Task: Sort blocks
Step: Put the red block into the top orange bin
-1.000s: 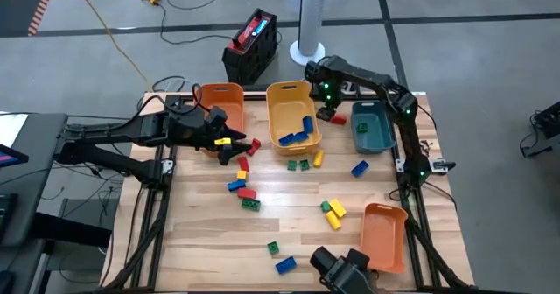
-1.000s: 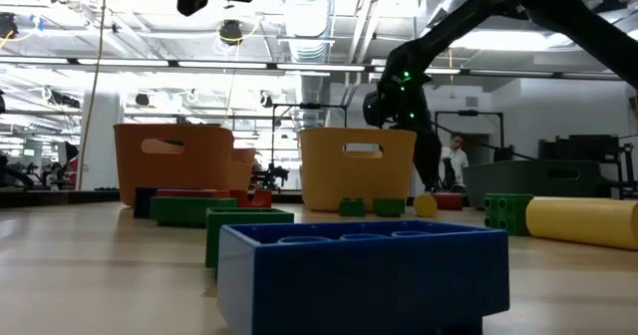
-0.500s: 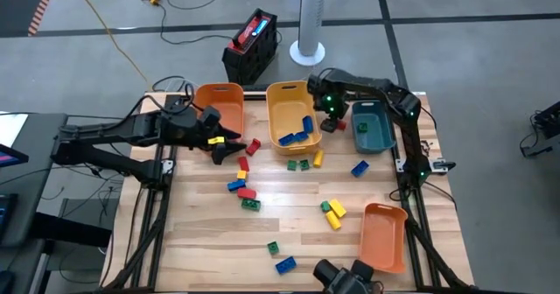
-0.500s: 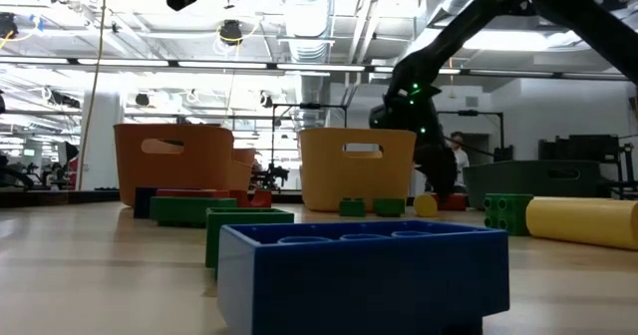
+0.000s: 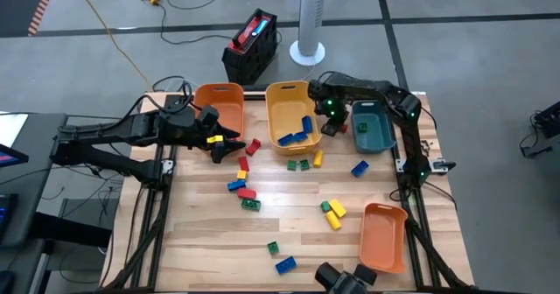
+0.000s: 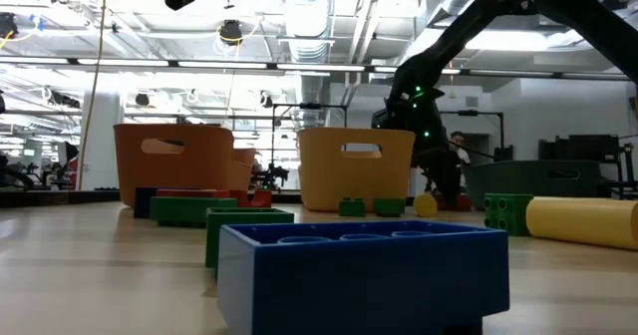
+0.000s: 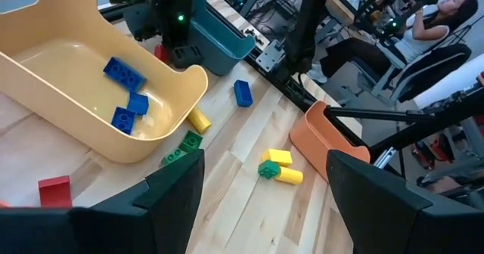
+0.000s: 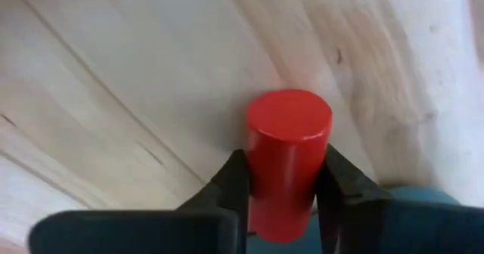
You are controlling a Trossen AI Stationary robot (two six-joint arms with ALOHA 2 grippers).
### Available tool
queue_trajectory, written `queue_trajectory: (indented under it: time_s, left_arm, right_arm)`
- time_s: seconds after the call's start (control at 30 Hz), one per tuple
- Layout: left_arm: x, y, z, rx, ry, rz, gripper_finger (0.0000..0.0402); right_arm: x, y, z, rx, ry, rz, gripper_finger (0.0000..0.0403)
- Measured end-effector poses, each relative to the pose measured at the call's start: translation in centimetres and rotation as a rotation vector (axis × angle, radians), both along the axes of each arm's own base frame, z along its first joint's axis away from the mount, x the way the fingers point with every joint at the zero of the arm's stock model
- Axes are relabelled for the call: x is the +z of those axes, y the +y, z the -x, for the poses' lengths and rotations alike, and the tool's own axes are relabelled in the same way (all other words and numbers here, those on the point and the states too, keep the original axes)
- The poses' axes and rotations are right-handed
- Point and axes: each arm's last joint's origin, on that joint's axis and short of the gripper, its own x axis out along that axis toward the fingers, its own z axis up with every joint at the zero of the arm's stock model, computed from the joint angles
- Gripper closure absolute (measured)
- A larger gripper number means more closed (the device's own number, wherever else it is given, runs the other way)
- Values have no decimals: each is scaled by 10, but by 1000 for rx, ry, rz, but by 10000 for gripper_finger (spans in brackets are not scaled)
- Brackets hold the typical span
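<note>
Right gripper (image 8: 281, 193) is down at the tabletop (image 5: 289, 233) in the gap between the yellow bin (image 5: 291, 112) and the teal bin (image 5: 371, 126). Its jaws are closed on a red cylinder (image 8: 286, 159), one finger against each side; the cylinder stands on the wood. In the high view the gripper (image 5: 331, 128) partly hides the piece.

Left gripper (image 5: 229, 147) hovers over the tabletop just in front of the orange bin (image 5: 220, 101), jaws part open, nothing between them. A yellow marking (image 5: 214, 140) shows on that gripper in the high view.

Blocks: three blue bricks (image 7: 123, 71) lie inside the yellow bin. Just outside its front wall lie two green bricks (image 5: 298, 164) and a yellow piece (image 5: 318, 158). A blue brick (image 5: 359, 167) lies near the teal bin. A mixed cluster (image 5: 242, 187) of red, blue, yellow and green sits in front of the left gripper. Yellow and green pieces (image 5: 332, 212) lie beside a second orange bin (image 5: 383, 235) at the near right. A green brick (image 5: 273, 248) and a blue brick (image 5: 285, 264) rest at the near edge.
</note>
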Motion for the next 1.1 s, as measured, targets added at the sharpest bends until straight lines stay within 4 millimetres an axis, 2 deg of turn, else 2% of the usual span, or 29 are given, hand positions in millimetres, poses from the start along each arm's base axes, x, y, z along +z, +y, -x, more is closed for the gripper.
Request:
queue_trajectory:
  time_s: [0.2,0.4,0.53,0.67,0.8,0.9,1.0,1.1]
  left_arm:
    - [0,0,0,-2,1,-4,130]
    - [-1,0,0,3,14,-19,130]
    - [-4,1,-1,39,35,-10,130]
    - [-4,2,-4,63,27,1,130]
    - [-6,3,-8,106,25,17,130]
    - [-6,4,-10,120,22,24,130]
    - [-9,4,-13,134,32,33,130]
    - [-9,4,-22,126,2,48,130]
  right_arm:
    - [37,6,7,-20,-62,58,301]
    - [93,24,18,-87,-231,104,291]
    - [139,57,20,-70,-408,155,294]
    - [174,106,20,-30,-592,211,294]
    - [185,154,24,-21,-770,223,294]
    - [185,181,29,-22,-880,212,295]
    - [188,197,28,-22,-973,229,295]
    - [196,204,16,-3,-1121,236,295]
